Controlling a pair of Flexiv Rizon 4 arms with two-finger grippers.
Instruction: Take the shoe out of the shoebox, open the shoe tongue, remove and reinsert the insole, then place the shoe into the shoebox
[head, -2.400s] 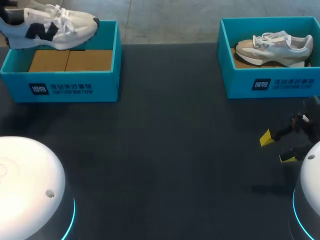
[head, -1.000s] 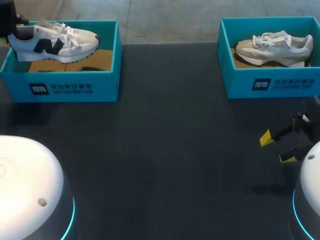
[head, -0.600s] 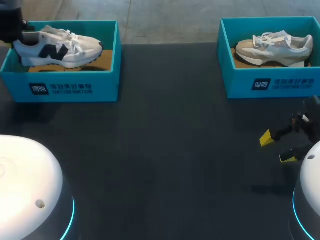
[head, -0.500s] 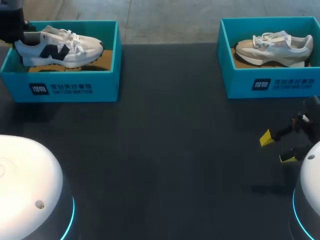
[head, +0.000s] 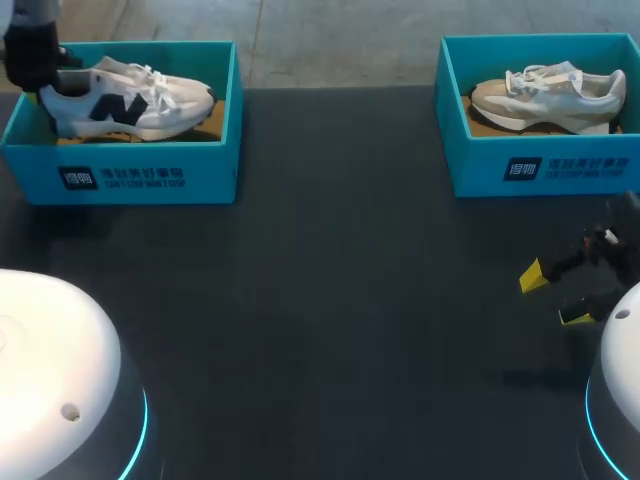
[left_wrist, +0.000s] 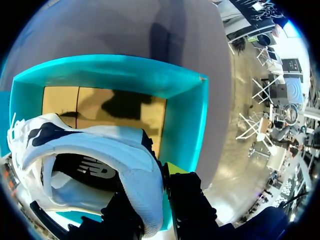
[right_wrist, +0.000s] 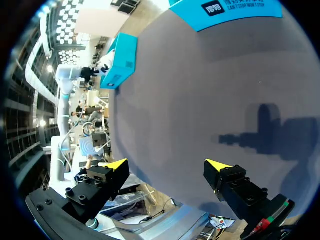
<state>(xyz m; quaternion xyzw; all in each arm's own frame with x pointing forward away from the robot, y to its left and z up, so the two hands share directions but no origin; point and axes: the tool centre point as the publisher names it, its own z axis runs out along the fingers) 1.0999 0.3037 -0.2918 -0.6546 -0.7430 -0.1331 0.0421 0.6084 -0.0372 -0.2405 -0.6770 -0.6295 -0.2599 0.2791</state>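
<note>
Change: over the last couple of seconds my left arm has brought the white sneaker (head: 130, 100) down from above the rim into the left shoebox (head: 130, 175), toe swinging toward 3 o'clock.
Meaning: I judge this to be the closing step, with the sneaker nearly seated and only the release left. I cannot tell whether the sole rests flat yet.
Left gripper (left_wrist: 157, 190): clamped on the sneaker's heel collar, fingers close together with padded fabric pinched between them.
Right gripper (head: 555, 295): fingers spread wide and holding nothing, hovering over the tabletop (head: 330, 300) at 4 o'clock, unmoved.
Sneaker: soft white mesh-and-suede upper, navy side logo, loose white laces, thick pale foam sole, rounded padded heel.
Left shoebox: at 10 o'clock, rigid teal card with straight walls and an open top. Its brown cardboard liner (left_wrist: 100, 105) is flat and matte.
Tabletop: dark, smooth, faintly sheened.
Other box: the right shoebox (head: 545, 165) at 2 o'clock holds a grey sneaker (head: 550, 95), untouched.
</note>
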